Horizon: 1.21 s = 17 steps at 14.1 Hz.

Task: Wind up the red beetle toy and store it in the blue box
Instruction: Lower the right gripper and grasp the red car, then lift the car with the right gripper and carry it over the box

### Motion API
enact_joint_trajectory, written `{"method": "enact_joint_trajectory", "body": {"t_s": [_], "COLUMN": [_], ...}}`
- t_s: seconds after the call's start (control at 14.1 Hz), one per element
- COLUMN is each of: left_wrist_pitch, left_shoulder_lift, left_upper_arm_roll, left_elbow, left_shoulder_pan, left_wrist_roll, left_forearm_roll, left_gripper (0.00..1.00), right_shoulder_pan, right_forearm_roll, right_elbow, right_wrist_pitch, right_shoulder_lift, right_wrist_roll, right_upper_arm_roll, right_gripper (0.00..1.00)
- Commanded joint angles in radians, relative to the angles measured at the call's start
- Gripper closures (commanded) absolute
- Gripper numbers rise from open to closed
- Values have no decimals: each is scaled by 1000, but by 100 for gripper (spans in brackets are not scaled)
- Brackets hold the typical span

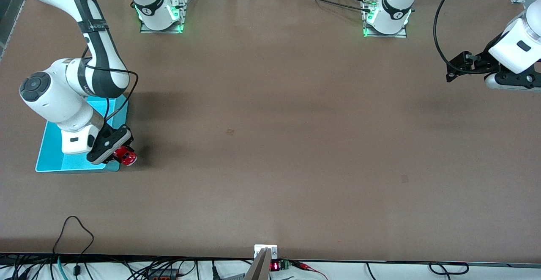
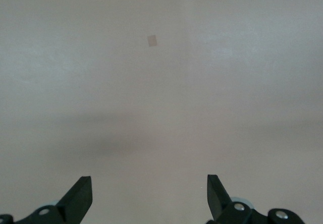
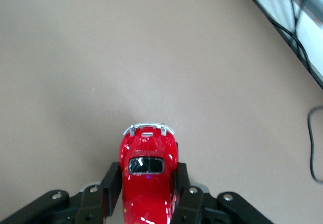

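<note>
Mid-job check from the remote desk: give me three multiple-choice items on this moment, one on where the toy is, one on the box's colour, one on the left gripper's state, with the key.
1. Where is the red beetle toy?
A. Lying on the floor of the box
B. Between the right gripper's fingers, beside the box's corner that lies nearer the front camera
C. In the middle of the table

2. What colour is the blue box?
A. Turquoise blue
B. Dark green
C. Yellow

3. How is the left gripper?
A. Shut on the toy
B. Shut on nothing
C. Open and holding nothing, over bare table at the left arm's end

Key: 1 B, the right wrist view shows the right gripper clamped on the car's sides. 2 A, its rim and floor show turquoise in the front view. 3 C, the left wrist view shows its fingers wide apart with only tabletop between them.
</note>
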Motion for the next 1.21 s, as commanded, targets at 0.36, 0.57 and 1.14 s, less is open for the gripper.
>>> {"method": "enact_joint_trajectory", "body": {"t_s": [0.36, 0.57, 1.14], "left_wrist_pitch": [-16, -16, -16], "left_shoulder_lift": [14, 14, 7], "left_upper_arm_roll": [-2, -2, -3], "left_elbow": [28, 28, 28], "left_shoulder_pan": [-1, -1, 0], "left_wrist_roll": [-16, -16, -16], "left_forearm_roll": [-4, -4, -4], "left_gripper": [0, 0, 0], "right_shoulder_pan": [-65, -152, -234], "right_forearm_roll": [20, 18, 15], "right_elbow": [11, 8, -13], "right_wrist_pitch": [-163, -177, -177], "right_shoulder_lift": [-24, -15, 42], "right_wrist_roll": [404, 458, 487], "right_upper_arm_roll": [-87, -88, -98], "right_gripper": [100, 97, 100]}}
